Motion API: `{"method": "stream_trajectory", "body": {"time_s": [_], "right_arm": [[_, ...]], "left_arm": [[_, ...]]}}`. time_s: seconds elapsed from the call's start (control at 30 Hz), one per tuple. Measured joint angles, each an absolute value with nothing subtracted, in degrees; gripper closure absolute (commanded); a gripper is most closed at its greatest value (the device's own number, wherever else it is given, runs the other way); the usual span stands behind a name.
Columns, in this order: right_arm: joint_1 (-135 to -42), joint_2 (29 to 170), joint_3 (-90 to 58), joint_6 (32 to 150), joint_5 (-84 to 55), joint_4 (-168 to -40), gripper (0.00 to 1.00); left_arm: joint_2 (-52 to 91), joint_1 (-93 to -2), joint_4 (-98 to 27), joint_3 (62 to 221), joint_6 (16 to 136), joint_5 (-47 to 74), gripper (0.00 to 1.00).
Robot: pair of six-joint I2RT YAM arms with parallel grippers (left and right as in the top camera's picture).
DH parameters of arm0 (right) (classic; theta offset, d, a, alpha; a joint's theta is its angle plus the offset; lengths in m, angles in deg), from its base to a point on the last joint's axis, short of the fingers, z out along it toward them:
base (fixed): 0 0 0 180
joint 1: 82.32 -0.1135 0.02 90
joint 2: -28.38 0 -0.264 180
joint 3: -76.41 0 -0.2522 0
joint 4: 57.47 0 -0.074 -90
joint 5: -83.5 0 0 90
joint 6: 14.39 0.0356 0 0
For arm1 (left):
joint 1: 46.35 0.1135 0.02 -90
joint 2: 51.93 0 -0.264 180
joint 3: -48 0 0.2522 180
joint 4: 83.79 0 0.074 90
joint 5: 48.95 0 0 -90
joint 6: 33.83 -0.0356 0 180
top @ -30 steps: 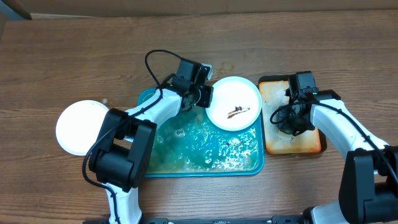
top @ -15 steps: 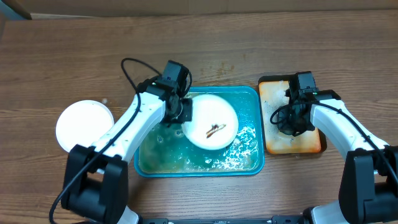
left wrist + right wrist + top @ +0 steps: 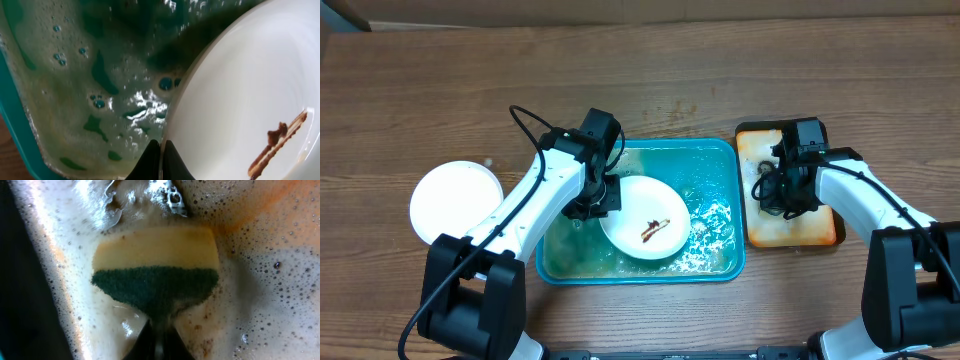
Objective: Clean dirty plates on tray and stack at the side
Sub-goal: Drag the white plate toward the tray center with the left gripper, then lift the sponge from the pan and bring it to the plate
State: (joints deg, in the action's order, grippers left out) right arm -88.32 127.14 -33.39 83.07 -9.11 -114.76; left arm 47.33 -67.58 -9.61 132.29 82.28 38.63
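White glazed rim is pinched tight between the fingers of my left gripper (image 3: 160, 156). It belongs to a round, shallow plate (image 3: 240, 90) with a brown smear (image 3: 277, 145), held in the teal tray (image 3: 575, 250) over foamy, bubbled water. My right gripper (image 3: 159, 339) is clamped on a sponge (image 3: 155, 275), smooth yellow above and rough green scourer below, over the soapy orange tray (image 3: 820, 235). Only overhead shows a second plate (image 3: 455, 205), white, on the wooden table (image 3: 420, 100) left of the teal tray.
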Motion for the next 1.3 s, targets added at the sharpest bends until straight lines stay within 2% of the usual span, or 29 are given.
{"method": "stream_trajectory", "body": {"time_s": [0.33,0.6,0.9,1.3], "right_arm": [[-88.39,125.02,-22.59,83.07,-11.65,-125.64,0.96],[-91.29,119.29,-19.86,83.07,-23.97,-126.34,0.96],[-104.61,119.53,-19.86,84.54,-31.36,-121.66,0.96],[-117.06,129.39,-19.86,93.65,-27.86,-115.04,0.96]], "left_arm": [[47.33,-68.15,-15.53,132.00,85.16,41.74,0.96],[47.33,-69.99,-21.94,127.35,86.78,42.65,0.96],[47.33,-70.38,-22.92,125.97,87.81,42.59,0.96],[47.33,-70.38,-23.33,125.97,87.81,41.74,0.96]]}}
